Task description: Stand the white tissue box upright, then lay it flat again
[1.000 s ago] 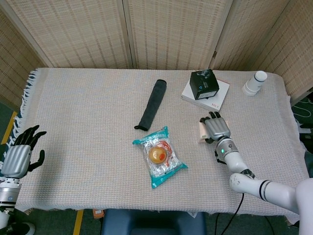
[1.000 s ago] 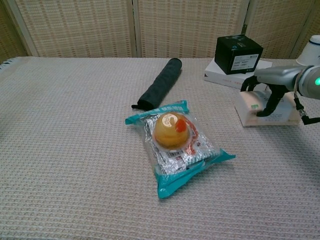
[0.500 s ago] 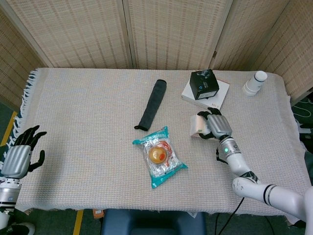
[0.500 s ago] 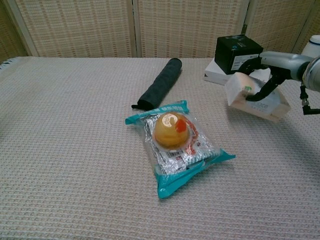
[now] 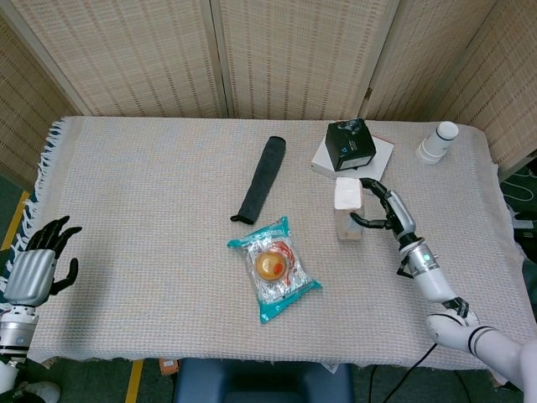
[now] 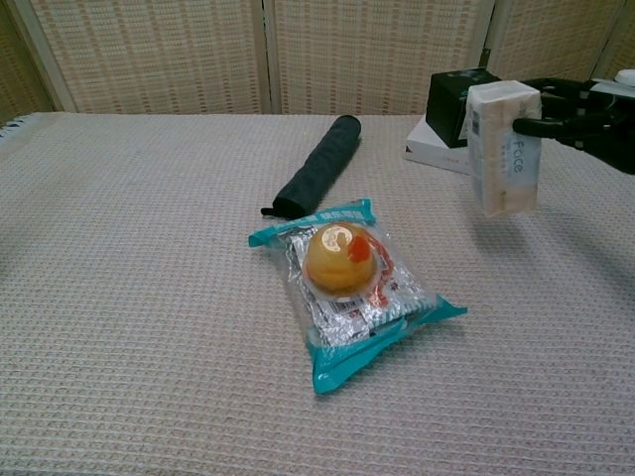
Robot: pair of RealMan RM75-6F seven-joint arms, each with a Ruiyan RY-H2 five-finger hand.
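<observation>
Change: the white tissue box [image 5: 347, 208], which lay flat on the table [image 5: 151, 193] a second ago and was tilted half a second ago, is now held upright in the air by the right hand.
Meaning: the first half of the task looks nearly done; judging from this, setting it down upright and then laying it flat again is what remains.
Tissue box position: upright above the right part of the table, just in front of the black box [image 5: 351, 143] that sits on a flat white box [image 5: 379, 159], and to the right of the snack packet [image 5: 273, 267].
Right robot hand [image 5: 388, 211]: fingers reach the box's right side and grip it, holding it off the table.
Left robot hand [image 5: 35, 262]: released, fingers spread, off the table's left edge, holding nothing.
Writing: the box's side shows a word in the chest view that looks like "Face" [image 6: 516, 157]; the black box's label is too small to read.
Other: a rolled dark cloth [image 5: 259, 177] lies mid-table.
</observation>
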